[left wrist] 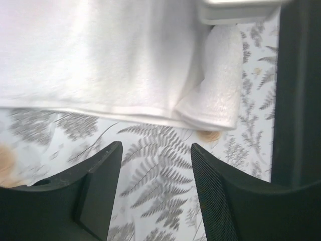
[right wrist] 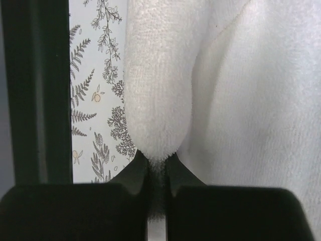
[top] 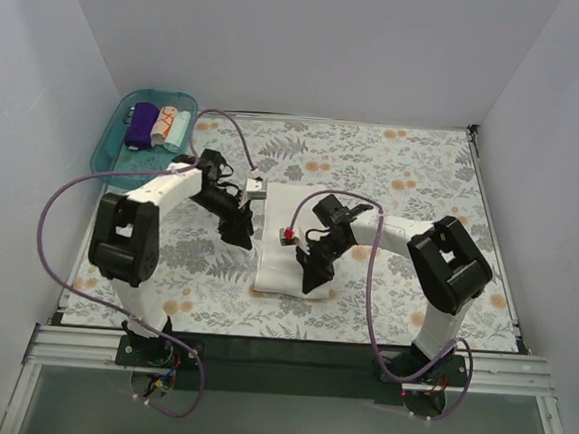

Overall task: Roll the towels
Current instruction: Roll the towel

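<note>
**Overhead and wrist views of the two-arm station.** Four towels were visible. One large white towel (top: 276, 261) of soft terry cloth lay mostly flat on the single floral-patterned sheet (top: 421, 177), near the middle of the table between the two arms. Three small rolled towels lay side by side in the one teal translucent plastic tray (top: 110, 160) at the far left corner:

- one dark purple roll (top: 142, 124)
- one white-orange roll (top: 164, 126)
- one pale teal roll (top: 181, 128)

Two grippers, one per arm, were at the white towel.

The left gripper (left wrist: 156, 153) stood released. Its two black fingers were parted by a clear gap, with only the fern print of the sheet showing between them. It held nothing and sat just beside the towel's left edge, where one corner was doubled over into a thick fold. Whether its fingertips met the sheet could not be told.

The right gripper (right wrist: 157, 160) was clenched. Its fingers were drawn almost together on a raised ridge of the white towel, close to the towel's near edge, and the cloth bulged up and away from the pinch. The sheet showed just beside that ridge.
</note>
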Robot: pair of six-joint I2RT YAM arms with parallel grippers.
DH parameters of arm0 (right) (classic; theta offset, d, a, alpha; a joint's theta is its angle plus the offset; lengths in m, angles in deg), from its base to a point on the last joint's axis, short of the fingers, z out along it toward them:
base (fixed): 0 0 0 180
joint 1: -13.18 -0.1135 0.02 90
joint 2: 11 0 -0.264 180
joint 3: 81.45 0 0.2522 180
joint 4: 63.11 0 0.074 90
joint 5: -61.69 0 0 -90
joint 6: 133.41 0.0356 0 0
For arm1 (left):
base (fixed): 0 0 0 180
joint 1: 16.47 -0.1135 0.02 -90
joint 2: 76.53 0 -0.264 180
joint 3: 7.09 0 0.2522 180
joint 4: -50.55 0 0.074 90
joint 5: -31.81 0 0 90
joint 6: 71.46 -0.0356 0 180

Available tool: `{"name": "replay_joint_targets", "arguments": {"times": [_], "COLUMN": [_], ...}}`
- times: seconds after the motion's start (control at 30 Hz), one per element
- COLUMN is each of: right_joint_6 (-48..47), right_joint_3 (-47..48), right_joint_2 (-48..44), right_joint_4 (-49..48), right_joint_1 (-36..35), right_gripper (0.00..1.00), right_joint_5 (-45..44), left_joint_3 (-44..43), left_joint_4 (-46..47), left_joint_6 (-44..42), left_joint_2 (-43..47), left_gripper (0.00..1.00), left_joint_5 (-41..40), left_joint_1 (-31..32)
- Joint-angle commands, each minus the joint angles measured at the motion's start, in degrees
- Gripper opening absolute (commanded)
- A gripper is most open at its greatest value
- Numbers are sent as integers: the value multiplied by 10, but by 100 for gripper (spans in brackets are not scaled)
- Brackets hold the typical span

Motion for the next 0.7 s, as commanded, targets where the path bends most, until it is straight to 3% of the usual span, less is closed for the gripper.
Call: {"name": "replay_joint_targets", "arguments": {"times": [0.0,0.13,0.33,0.5,0.67], "right_joint_6": [-13,-22,-34,-38,-44], "right_joint_3": [40,109,183,218,242], "right_joint_2": [69,153,259,310,350], "right_joint_4": [123,197,281,314,346], "right_joint_1": [19,37,53,57,61], "right_gripper": [1,1,1,1,1], "right_joint_5": [66,113,141,155,180], "left_joint_3": [50,130,255,305,302], "left_joint_4": [73,134,288,382,409], "left_joint_6": [1,5,33,40,50], "left_joint_2": [132,247,383,386,315], "left_gripper": [53,56,63,64,63], "left_joint_5": [-63,-112,-245,-325,-343], "left_joint_1": [-10,14,185,284,344]}}
